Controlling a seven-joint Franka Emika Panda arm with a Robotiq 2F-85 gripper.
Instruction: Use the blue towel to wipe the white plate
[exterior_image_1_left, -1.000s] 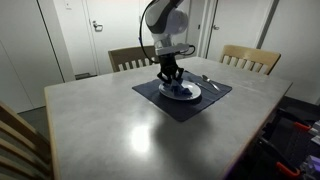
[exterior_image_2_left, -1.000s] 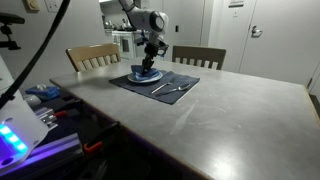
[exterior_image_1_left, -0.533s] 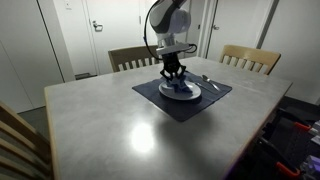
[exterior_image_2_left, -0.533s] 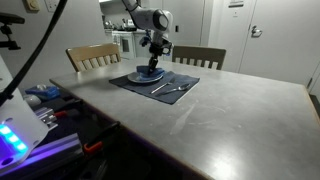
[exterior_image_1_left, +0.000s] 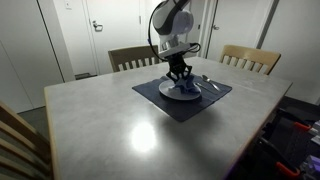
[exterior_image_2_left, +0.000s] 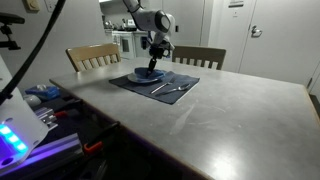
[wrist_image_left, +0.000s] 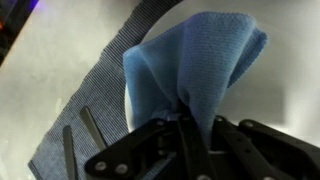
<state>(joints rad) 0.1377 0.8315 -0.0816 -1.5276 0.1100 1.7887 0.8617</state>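
My gripper (exterior_image_1_left: 178, 74) points down at a slant over the white plate (exterior_image_1_left: 190, 95), shut on the blue towel (exterior_image_1_left: 180, 85). The towel hangs bunched from the fingers and touches the plate's top. In both exterior views the plate (exterior_image_2_left: 140, 77) lies on a dark navy placemat (exterior_image_1_left: 170, 103). From the wrist view the towel (wrist_image_left: 195, 65) fills the middle, pinched at my gripper (wrist_image_left: 185, 125). White plate surface (wrist_image_left: 285, 90) shows beside it, and the placemat's woven edge (wrist_image_left: 100, 80) runs to the left.
A fork and spoon (exterior_image_1_left: 207, 82) lie on the placemat (exterior_image_2_left: 180, 90) beside the plate, cutlery (exterior_image_2_left: 168, 88) also showing in the wrist view as dark handles (wrist_image_left: 92, 125). Wooden chairs (exterior_image_1_left: 130, 57) (exterior_image_1_left: 250, 58) stand behind the grey table (exterior_image_1_left: 110, 125). Another chair back (exterior_image_1_left: 15, 140) is at the near corner.
The gripper has slid the towel across the plate, toward the right in the view with the chair at the near corner. Its grip on the towel is unchanged.
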